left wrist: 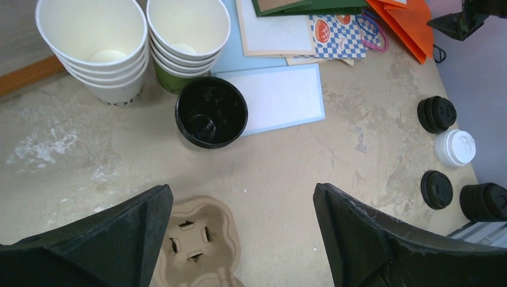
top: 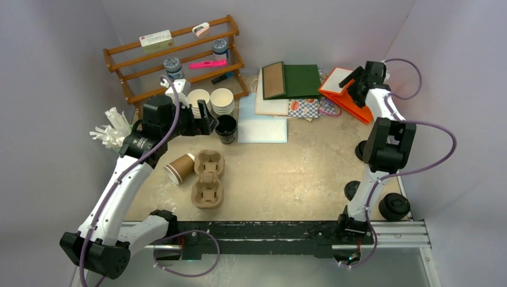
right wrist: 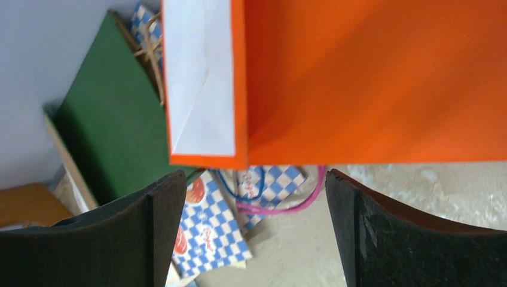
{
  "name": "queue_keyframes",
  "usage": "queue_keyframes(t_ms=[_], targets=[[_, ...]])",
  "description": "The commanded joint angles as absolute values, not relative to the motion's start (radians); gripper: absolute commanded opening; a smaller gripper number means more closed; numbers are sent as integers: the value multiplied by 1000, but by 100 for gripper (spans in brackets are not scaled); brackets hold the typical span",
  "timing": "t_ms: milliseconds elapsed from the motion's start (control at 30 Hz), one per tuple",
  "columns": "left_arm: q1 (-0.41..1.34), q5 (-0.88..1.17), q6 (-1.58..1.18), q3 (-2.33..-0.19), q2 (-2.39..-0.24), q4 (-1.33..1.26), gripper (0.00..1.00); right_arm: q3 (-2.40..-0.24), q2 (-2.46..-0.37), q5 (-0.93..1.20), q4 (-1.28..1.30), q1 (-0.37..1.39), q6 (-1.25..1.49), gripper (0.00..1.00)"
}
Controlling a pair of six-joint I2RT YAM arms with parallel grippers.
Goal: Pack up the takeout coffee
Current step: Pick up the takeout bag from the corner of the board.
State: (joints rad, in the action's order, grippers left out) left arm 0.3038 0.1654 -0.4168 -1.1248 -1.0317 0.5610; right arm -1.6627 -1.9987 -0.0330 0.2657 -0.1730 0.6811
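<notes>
Righting the kraft cup [top: 181,168] looks like the step to plan for. It lies on its side just left of the pulp carrier [top: 208,178], its mouth turned away from it. The left gripper [left wrist: 242,197] hangs behind the carrier, near the black cup [left wrist: 211,112], with its jaws spread wide and empty. It should probably drop to the carrier's left side, pinch the cup gently across its middle so the paper does not buckle, stand it up and lower it straight into a well.

Well right of the carrier, a white lid [left wrist: 455,147] sits among black lids [left wrist: 436,113] and likely belongs on the cup. Far right and behind the carrier, the right gripper [right wrist: 254,179] hovers over the orange bag [right wrist: 370,78], also spread and holding nothing.

The cup is small, brown paper with a white rim and apparently no lid.
</notes>
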Motion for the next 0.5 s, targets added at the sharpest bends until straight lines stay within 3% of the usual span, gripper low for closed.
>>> queue_keyframes(t_ms=[0, 300, 400, 467], targets=[[308, 128, -311, -1203, -1032, 572, 94, -1732, -2058, -2, 207, -202, 706, 86], [308, 95, -266, -1227, -1057, 584, 94, -1907, -2235, 129, 179, -213, 726, 63], [308, 89, -264, -1228, -1068, 569, 93, -1942, -2266, 174, 156, -211, 750, 51], [308, 90, -269, -1227, -1076, 557, 92, -1947, -2273, 211, 144, -212, 764, 37]])
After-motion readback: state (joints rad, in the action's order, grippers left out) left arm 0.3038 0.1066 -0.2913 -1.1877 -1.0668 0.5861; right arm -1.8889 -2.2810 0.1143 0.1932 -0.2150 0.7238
